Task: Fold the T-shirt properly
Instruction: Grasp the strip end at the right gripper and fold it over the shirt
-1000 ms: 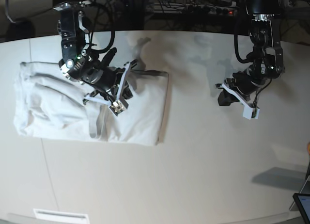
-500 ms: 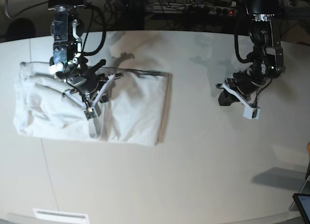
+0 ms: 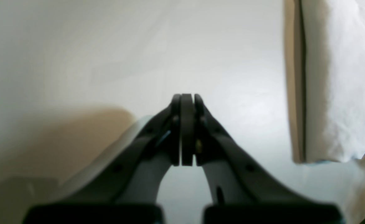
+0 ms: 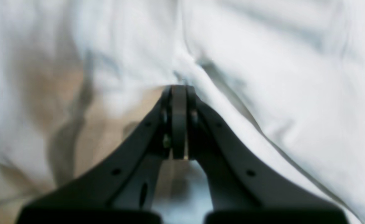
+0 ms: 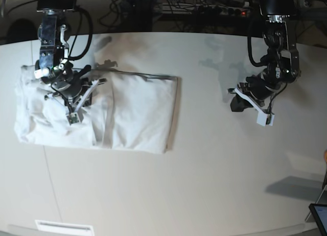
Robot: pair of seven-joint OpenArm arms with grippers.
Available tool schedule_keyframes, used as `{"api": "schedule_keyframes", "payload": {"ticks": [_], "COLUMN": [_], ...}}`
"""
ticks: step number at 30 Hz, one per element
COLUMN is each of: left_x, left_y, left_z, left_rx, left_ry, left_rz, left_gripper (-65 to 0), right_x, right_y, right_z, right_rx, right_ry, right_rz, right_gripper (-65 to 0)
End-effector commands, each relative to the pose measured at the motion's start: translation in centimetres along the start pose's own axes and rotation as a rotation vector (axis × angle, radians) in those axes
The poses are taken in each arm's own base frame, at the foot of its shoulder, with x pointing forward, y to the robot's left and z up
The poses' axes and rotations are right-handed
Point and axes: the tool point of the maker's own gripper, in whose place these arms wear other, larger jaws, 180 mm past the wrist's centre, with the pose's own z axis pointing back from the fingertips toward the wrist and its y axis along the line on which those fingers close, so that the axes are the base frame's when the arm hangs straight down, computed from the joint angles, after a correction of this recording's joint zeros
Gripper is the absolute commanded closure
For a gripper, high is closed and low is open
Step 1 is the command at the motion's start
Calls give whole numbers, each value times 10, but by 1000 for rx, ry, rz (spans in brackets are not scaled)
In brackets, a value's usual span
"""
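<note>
The T-shirt [image 5: 122,113] lies at the left of the base view as a rough rectangle on the worktop [image 5: 204,174], already folded at least once: its right edge is a clean straight fold, while the left part is bunched and lumpy. The right gripper [image 5: 76,111] moves well above that bunched left part with its jaws closed together; in its wrist view the tips [image 4: 178,93] meet at a raised crease of cloth, but whether any fabric is pinched between them cannot be told. The left gripper [image 5: 255,111] hangs at the right of the base view, well apart from the shirt, jaws pressed together on nothing; its wrist view shows bare worktop below and only the shirt's folded edge [image 3: 331,93] at the frame's right.

By my reading the step in hand is tidying or gathering the rumpled left end before a further fold. The next move probably calls for a clear hold on one layer edge there, then a carry toward the neat right edge without dragging the layers underneath.

Room is generous: the worktop is bare below and to the right of the shirt. The shirt's upper left corner lies near the worktop's far edge, and dark cables and gear [image 5: 204,8] sit beyond it, so the open side is toward the frame's bottom and centre
</note>
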Motion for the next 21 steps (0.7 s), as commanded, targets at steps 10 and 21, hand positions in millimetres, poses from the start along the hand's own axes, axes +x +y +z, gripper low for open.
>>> {"api": "schedule_keyframes", "payload": {"ticks": [10,21], "left_x": [4,5], "left_y": [8,4], "left_z": [-1,-1], "left_rx": [4,-3], "left_ry": [-15,-18], "left_rz": [13,8], "left_gripper": [0,0], "right_x": [106,130], "right_y": [28,85], "right_z": [39,-1], "right_rx": [55,203], "right_ry": [-270,-223], "right_rz": [193,198], "right_gripper": [-16,-16]}}
